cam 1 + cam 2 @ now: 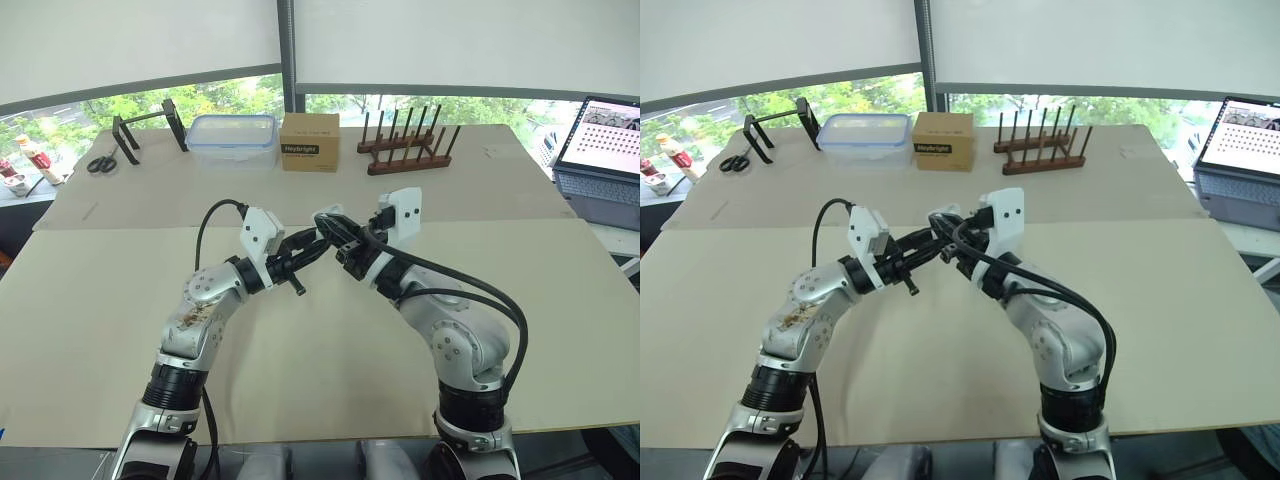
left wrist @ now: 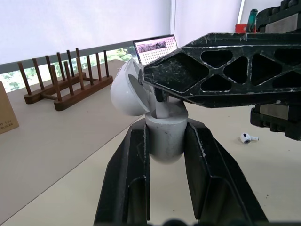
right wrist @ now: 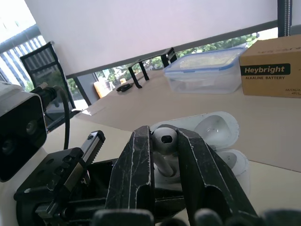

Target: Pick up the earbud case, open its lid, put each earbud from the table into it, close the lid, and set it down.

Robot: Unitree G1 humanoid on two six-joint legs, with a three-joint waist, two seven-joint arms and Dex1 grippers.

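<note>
My left gripper [image 2: 167,129] is shut on the white earbud case [image 2: 164,141], held above the middle of the table with its lid [image 2: 124,89] swung open. Tip to tip with it, my right gripper [image 3: 164,133] is shut on a white earbud [image 3: 164,137] whose stem points down into the open case [image 3: 233,161]. In the head views the two grippers [image 1: 322,240] meet above the table, and the case is mostly hidden between them. A second earbud [image 2: 245,138] lies loose on the table beyond the case.
Along the far edge stand a clear plastic container [image 1: 232,138], a cardboard battery box [image 1: 310,141] and a wooden peg rack [image 1: 405,145]. A black stand [image 1: 150,128] and scissors [image 1: 101,162] lie far left. A laptop [image 1: 605,150] sits far right.
</note>
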